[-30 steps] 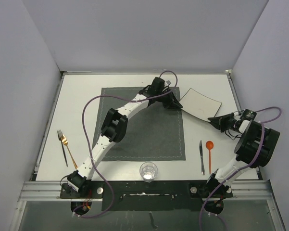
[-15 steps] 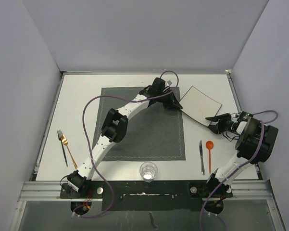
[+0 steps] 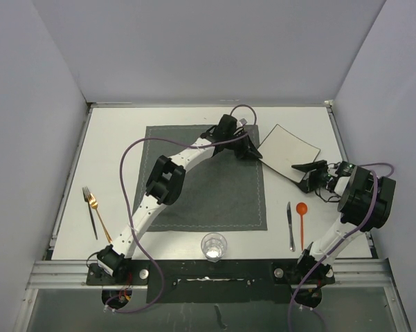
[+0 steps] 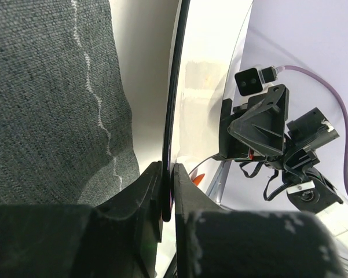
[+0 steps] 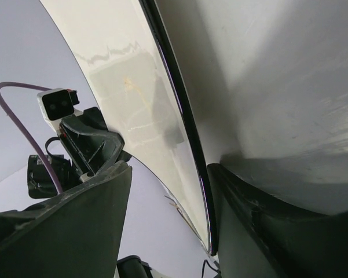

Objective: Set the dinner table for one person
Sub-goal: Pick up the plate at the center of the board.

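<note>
A square white plate [image 3: 288, 148] with a dark rim hangs tilted over the dinner table [image 3: 118, 138], just off the grey placemat's [image 3: 214, 187] far right corner. My left gripper [image 3: 252, 151] is shut on the plate's left edge; in the left wrist view the thin rim [image 4: 175, 104] runs straight down between the pinched fingers [image 4: 188, 197]. My right gripper [image 3: 309, 173] stands open around the plate's near right corner. In the right wrist view the rim [image 5: 179, 110] lies against one finger [image 5: 266, 220], with a wide gap to the other finger [image 5: 75, 220].
A gold fork [image 3: 97, 213] and a dark utensil lie at the left of the placemat. A clear glass [image 3: 214, 246] stands at the near edge. A knife [image 3: 290, 225] and an orange spoon [image 3: 302, 218] lie to the right of the placemat, below the right gripper.
The right gripper's jaws have spread apart from the plate's corner, and that wrist has shifted slightly left and away. The left gripper and the plate have stayed put.
</note>
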You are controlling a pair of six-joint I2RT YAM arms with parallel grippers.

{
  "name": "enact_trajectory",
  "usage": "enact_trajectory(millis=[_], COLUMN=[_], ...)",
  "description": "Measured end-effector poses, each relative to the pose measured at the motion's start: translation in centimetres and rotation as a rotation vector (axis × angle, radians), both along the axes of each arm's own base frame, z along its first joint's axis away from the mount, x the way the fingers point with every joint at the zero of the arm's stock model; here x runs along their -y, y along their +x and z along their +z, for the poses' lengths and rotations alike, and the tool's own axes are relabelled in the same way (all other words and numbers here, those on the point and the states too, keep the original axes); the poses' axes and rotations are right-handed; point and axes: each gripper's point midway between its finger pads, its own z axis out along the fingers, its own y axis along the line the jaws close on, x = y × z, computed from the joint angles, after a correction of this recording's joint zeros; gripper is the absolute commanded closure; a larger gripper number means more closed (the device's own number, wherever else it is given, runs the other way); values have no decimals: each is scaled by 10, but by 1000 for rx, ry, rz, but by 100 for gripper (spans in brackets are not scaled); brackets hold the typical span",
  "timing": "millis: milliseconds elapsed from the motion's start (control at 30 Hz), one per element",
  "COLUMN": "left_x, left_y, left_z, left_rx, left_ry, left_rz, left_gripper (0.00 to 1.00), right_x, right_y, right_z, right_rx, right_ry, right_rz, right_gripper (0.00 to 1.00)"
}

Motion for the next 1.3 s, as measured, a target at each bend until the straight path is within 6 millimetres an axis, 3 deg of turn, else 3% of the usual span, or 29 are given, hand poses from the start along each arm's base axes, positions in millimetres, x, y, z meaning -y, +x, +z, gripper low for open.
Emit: enact_trajectory(millis=[333, 400, 500, 567, 633, 733, 833, 900, 967, 1000, 1100, 1300], left_x=[5, 6, 7, 8, 6, 6, 7, 8, 7, 7, 4, -2], left_y=[0, -1, -1, 0, 2, 2, -1, -5, -6, -6, 0, 0], left_z=[7, 5, 4, 5, 4, 2, 2, 2, 3, 5, 11, 15], left_rx=[-33, -46, -69, -73, -89, -106, -102, -103, -104, -105, -126, -136], left_ry=[-51, -58, -68, -74, -75, -83, -89, -91, -90, -92, -98, -87], left_rz=[10, 14, 24, 30, 45, 53, 44, 41, 43, 45, 75, 89], left_gripper=[100, 100, 100, 100, 100, 100, 100, 100, 100, 100, 100, 100], right_x=[-1, 0, 2, 2, 3, 4, 6, 7, 9, 8, 8, 2], right_y=[6, 9, 11, 12, 17, 19, 22, 26, 29, 29, 37, 39], right_z=[1, 0, -4, -8, -1, -2, -4, -3, -4, -5, 6, 8], right_rx=[20, 27, 30, 29, 68, 69, 65, 73, 75, 73, 131, 124], right_ry=[-5, -4, -2, 5, 13, 12, 6, 0, -2, -5, 7, 21], right_rz=[-18, -21, -35, -46, -44, -56, -71, -75, -80, -80, -59, -44], right_gripper=[46, 56, 80, 83, 79, 59, 57, 65, 96, 100, 100, 100])
